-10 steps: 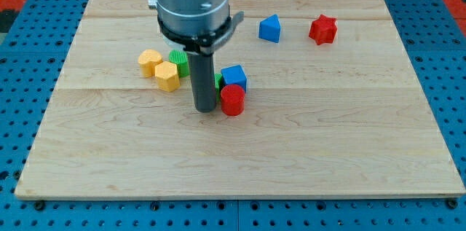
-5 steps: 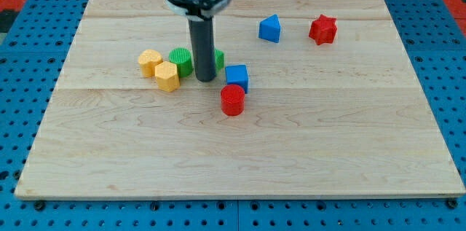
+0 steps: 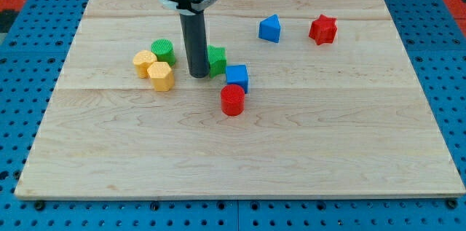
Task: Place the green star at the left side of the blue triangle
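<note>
My tip (image 3: pixel 197 75), the lower end of a straight dark rod, rests on the pale wooden worktop (image 3: pixel 291 151). The arm carries no jaws, so there is nothing to stand apart or together. The green star-shaped block (image 3: pixel 216 60) lies touching or just beside the rod on the view's right, partly hidden behind it.

Eight small blocks can be counted: two green, two yellow, two blue and two red.

To the view's left of my tip sits the green round block (image 3: pixel 162 50), with the two yellow blocks just below it: a yellow block (image 3: pixel 144 63) of rounded shape and a yellow hexagonal block (image 3: pixel 161 76), the pair touching each other.

To the view's right and slightly below the green star lies the blue cube (image 3: pixel 237 78), and the red cylinder (image 3: pixel 232 100) stands just below that cube.

Farther towards the view's top right, well apart from my tip, the blue triangle block (image 3: pixel 270 28) stands, with the red star-shaped block (image 3: pixel 322 29) near it on the view's right.
</note>
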Controlling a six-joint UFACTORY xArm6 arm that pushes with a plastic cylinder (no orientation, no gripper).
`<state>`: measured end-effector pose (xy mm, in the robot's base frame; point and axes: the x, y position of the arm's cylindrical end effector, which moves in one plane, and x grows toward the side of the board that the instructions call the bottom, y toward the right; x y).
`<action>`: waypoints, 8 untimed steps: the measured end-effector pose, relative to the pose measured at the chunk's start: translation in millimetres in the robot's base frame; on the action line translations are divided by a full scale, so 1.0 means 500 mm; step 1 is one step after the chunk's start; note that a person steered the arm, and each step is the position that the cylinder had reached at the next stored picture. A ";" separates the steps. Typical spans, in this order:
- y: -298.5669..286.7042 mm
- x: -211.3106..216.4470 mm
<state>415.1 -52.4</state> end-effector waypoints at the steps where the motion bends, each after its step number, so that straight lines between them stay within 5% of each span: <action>1: 0.037 -0.003; 5: 0.073 -0.144; 8: 0.086 -0.167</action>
